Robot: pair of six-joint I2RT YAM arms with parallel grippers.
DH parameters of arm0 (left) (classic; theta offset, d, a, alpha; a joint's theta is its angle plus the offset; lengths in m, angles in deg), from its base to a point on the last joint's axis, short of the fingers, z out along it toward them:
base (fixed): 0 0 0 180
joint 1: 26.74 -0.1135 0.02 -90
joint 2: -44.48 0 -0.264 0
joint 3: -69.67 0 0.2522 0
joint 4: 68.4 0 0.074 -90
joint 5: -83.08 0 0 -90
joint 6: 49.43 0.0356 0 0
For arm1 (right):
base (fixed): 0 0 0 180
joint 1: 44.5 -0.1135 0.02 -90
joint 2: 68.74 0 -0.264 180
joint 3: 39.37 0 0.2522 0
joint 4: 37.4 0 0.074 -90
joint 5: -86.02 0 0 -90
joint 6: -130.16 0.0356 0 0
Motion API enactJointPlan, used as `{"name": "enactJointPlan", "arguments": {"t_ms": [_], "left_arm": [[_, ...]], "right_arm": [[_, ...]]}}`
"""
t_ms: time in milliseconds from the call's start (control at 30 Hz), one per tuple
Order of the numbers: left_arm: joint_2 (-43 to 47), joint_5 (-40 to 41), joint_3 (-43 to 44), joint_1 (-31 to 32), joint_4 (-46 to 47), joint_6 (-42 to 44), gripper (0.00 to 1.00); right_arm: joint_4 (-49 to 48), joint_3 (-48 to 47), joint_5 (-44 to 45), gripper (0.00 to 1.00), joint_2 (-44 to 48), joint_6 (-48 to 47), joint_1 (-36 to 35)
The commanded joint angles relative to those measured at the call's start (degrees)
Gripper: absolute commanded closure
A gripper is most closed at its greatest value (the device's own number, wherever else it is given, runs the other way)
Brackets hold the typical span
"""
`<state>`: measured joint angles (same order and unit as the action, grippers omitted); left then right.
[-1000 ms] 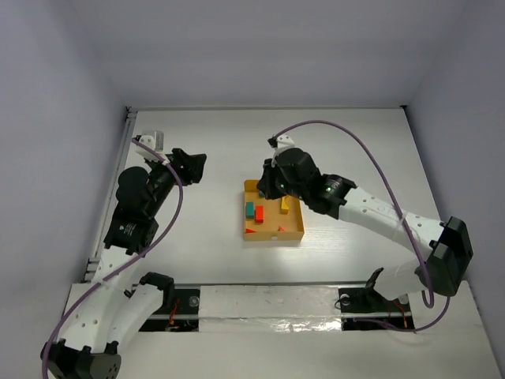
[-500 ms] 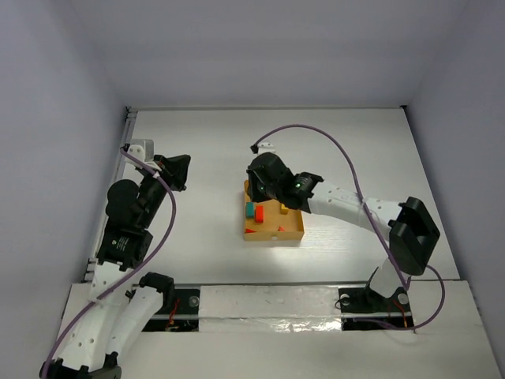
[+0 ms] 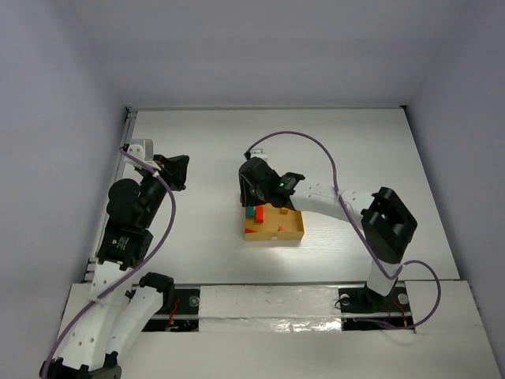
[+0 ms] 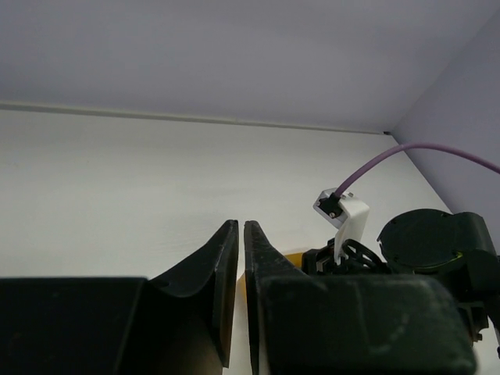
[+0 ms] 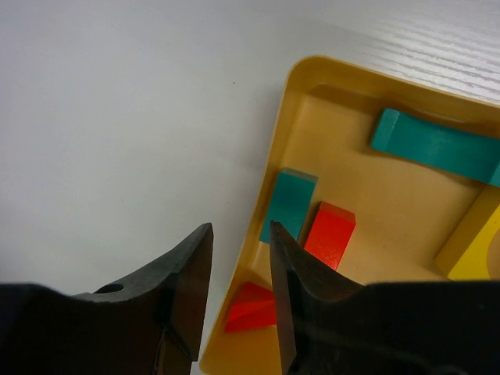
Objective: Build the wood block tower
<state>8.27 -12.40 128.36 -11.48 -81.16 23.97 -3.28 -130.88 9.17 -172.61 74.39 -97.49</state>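
Note:
The wood blocks lie in a yellow-orange tray [image 3: 292, 234]. In it are a teal block [image 5: 289, 205], a red block [image 5: 330, 234], a red wedge [image 5: 250, 306], a teal bar [image 5: 433, 144] and a yellow block [image 5: 476, 242]. My right gripper [image 5: 240, 228] is open and hangs over the tray's left rim [image 5: 281, 133], one finger outside it and one inside. It holds nothing. From above, that right gripper [image 3: 252, 193] covers the tray's far left corner. My left gripper [image 4: 240, 226] is off to the left over bare table, jaws almost together with nothing between them.
The left gripper [image 3: 177, 170] is well left of the tray. The right arm [image 3: 339, 201] reaches in from the right, its purple cable [image 3: 292, 136] looping above. Walls close the table at the back and sides.
The right gripper moved left to the tray's left rim and opened. The left gripper drew back a little to the left and closed from wide open.

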Motion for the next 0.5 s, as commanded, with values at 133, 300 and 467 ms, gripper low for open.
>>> {"name": "enactJointPlan", "arguments": {"t_ms": [133,300,467], "left_arm": [[0.1,-0.6,0.5,-0.3,2.1,-0.3,0.91],[0.3,-0.7,0.2,-0.3,2.2,-0.3,0.90],[0.3,-0.4,0.2,-0.3,2.2,-0.5,0.89]], "right_arm": [[0.2,1.4,-2.0,0.60,0.8,3.2,-1.5],[-2.3,3.2,-4.2,0.61,-1.1,4.5,-2.9],[-4.6,4.4,-4.0,0.85,-2.0,4.0,-2.9]]}}
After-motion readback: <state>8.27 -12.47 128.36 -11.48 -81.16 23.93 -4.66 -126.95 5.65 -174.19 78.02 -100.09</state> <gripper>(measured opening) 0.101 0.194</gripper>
